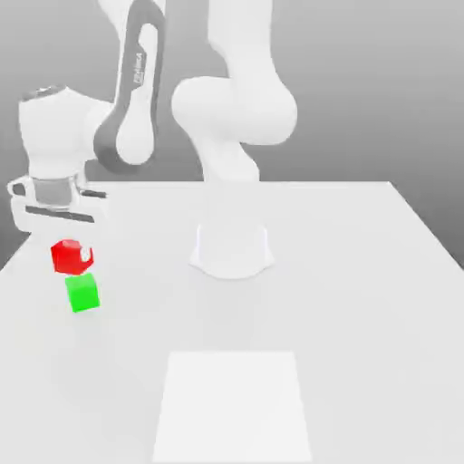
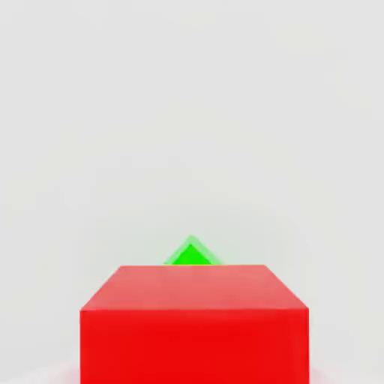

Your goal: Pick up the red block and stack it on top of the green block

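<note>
The red block (image 1: 68, 256) hangs in the air at the exterior view's left, held by my gripper (image 1: 72, 258), which is shut on it. Directly below it, with a small gap between them, the green block (image 1: 83, 294) rests on the white table (image 1: 362, 299). In the hand view the red block (image 2: 195, 322) looms close and large, and a corner of the green block (image 2: 192, 253) peeks out from behind it.
The arm's white base (image 1: 231, 249) stands at the middle of the table. A paler square patch (image 1: 231, 403) lies flat on the table near its front edge.
</note>
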